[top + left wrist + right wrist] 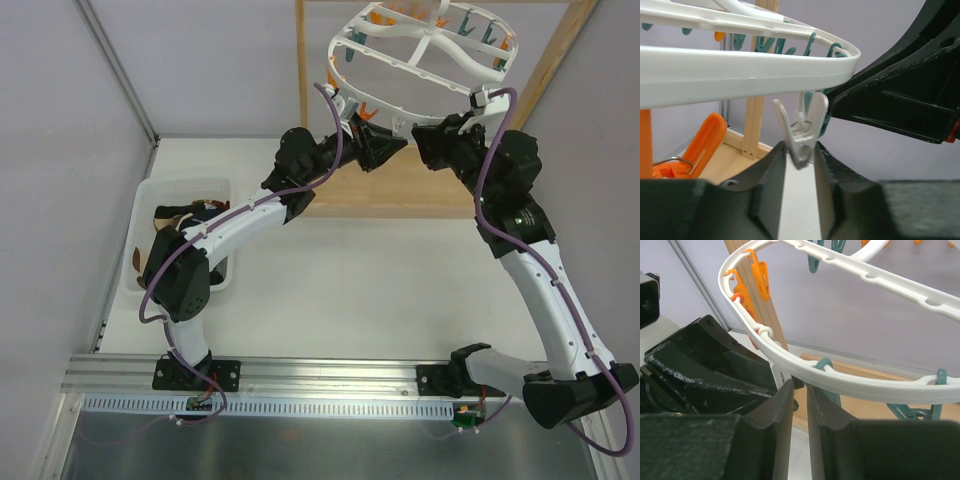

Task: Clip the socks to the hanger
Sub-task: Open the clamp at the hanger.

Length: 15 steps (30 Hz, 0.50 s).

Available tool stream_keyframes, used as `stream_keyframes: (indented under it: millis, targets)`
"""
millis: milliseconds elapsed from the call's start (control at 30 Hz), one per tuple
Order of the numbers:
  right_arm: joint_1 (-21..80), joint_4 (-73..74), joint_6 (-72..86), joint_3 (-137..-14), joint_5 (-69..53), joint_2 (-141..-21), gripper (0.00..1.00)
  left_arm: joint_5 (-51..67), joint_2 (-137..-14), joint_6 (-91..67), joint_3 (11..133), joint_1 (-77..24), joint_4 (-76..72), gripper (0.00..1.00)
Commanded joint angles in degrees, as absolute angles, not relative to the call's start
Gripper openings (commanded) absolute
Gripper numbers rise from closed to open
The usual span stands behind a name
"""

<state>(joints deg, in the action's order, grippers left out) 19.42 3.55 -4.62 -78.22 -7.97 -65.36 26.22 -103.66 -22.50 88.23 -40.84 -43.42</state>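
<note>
Clamps left end effector (pixel 800 150) on a white plastic peg (pixel 802 131) of the white oval plastic hanger (pixel 740 75) above the worktop's far edge, right end effector (pixel 800 388) near-closed, hold unclear; next probably needs limp dark socks (pixel 168 216) from left-edge white tub (pixel 190 183).

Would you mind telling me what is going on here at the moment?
Both arms are up at the near rim of the hanger. The left gripper pinches the lower end of a white peg; the right gripper, nearly closed, sits just under the rim beside it. No sock shows on the hanger; the socks lie in the bin.
</note>
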Motion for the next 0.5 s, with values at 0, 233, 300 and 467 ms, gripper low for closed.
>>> stream_keyframes:
  millis: [0,233,300,467]
  targets:
    - [18.90,2.02,-3.78,-81.21,-8.35,-64.86,0.20,24.61,-103.27,-19.78,89.65,-40.96,-47.72,0.26]
    - [18.90,5.09,-2.90,-83.14,-10.89,-64.16,0.24,21.45,-102.48,-18.90,88.77,-40.87,-47.81,0.02]
    - [18.90,7.55,-2.55,-84.72,-11.95,-64.16,0.25,20.75,-102.22,-18.63,88.60,-40.96,-48.08,0.02]
    - [18.98,10.54,-0.27,-86.04,-13.88,-63.19,0.29,17.06,-100.29,-15.48,85.52,-42.45,-49.74,0.00]
